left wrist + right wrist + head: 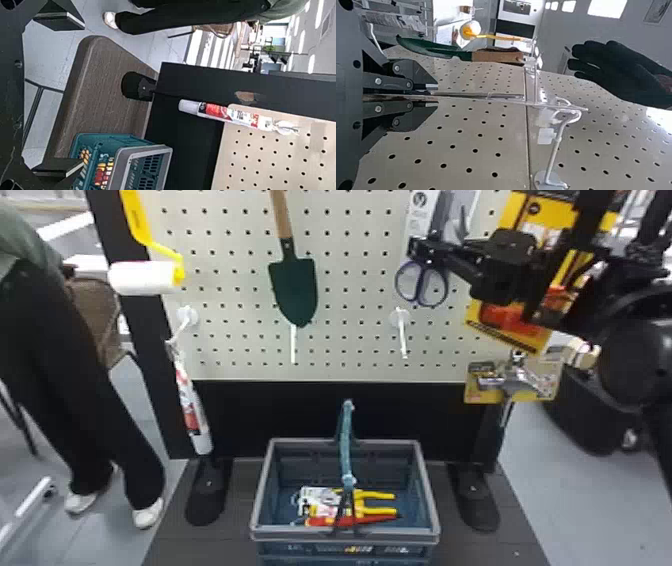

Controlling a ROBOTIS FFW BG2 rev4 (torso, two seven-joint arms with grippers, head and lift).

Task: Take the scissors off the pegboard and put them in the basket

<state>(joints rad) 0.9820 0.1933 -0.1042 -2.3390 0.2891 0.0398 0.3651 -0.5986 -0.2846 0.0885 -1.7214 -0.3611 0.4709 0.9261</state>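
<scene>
The right gripper [419, 251] is up at the right part of the pegboard [350, 300], its two fingers closed in on the scissors [446, 285] just above the purple handle loops. In the right wrist view the fingers stand nearly together, with the thin packaged scissors seen edge-on between them. The far end of the pack reaches the clear hanger [534, 103]; whether it is free of it cannot be told.

The left gripper [82, 95] has its fingers wide apart and nothing between them.

The scissors are well above the basket [345, 535], which sits on the dark base before the board. Inside the basket lie yellow-handled pliers [375, 510], a red-handled tool [320, 521] and a white pack [315, 495]. To the left of the scissors a green trowel [295, 290] hangs blade down, and beyond it are a white paint roller [142, 277] and a capped tube [192, 410].
</scene>
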